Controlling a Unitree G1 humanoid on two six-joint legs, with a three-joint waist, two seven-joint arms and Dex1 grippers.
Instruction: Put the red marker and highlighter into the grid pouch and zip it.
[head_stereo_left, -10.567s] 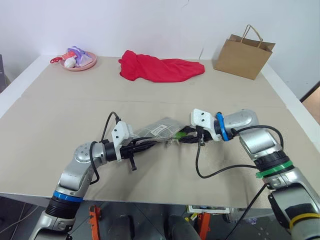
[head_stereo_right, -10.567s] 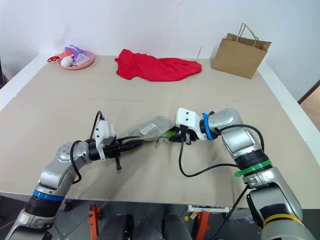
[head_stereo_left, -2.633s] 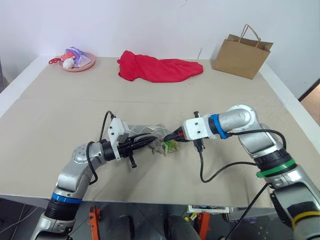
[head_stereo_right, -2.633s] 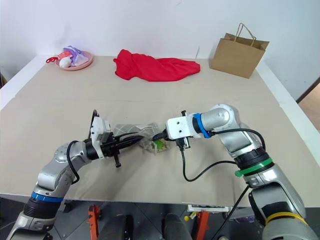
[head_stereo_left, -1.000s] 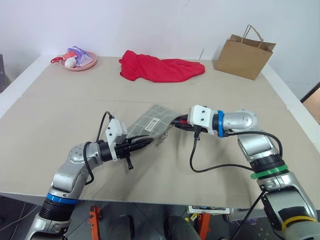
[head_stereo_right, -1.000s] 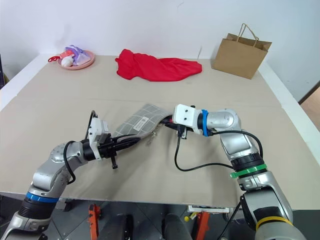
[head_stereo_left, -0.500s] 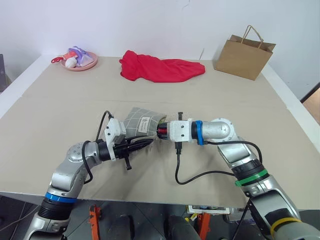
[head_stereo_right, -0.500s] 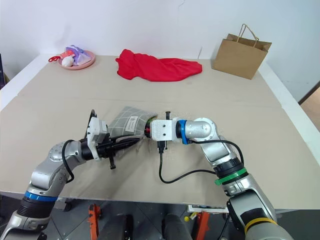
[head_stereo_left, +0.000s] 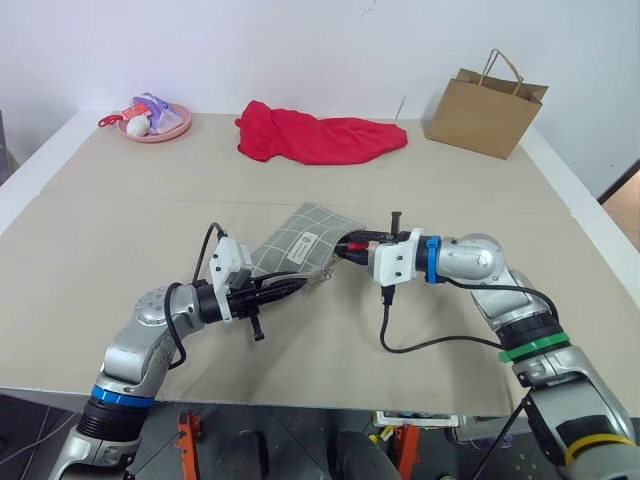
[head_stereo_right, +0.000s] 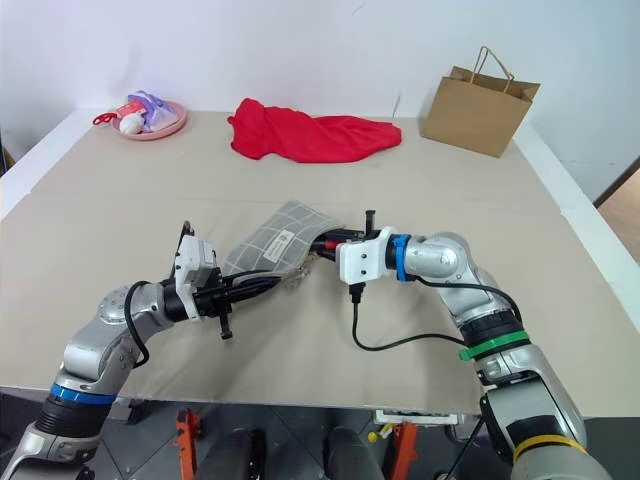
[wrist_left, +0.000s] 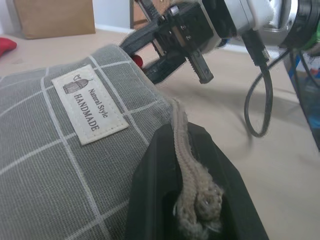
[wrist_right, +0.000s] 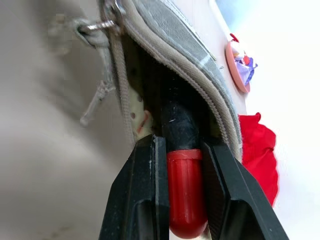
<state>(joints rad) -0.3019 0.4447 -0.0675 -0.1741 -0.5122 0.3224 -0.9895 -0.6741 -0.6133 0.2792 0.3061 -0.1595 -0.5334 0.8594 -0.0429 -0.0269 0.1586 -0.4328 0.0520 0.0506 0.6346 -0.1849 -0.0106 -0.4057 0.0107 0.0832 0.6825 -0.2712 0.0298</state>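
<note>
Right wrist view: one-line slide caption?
Right gripper feeds the black-barrelled, red-capped marker barrel-first into the open mouth of the grey grid-lined fabric pouch.

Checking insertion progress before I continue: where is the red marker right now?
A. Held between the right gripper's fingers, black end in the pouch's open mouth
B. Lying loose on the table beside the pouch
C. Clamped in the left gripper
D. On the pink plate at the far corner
A: the right gripper clamps the red marker, whose black barrel reaches into the open mouth of the grid pouch, while the left gripper pinches the pouch's edge.
</note>
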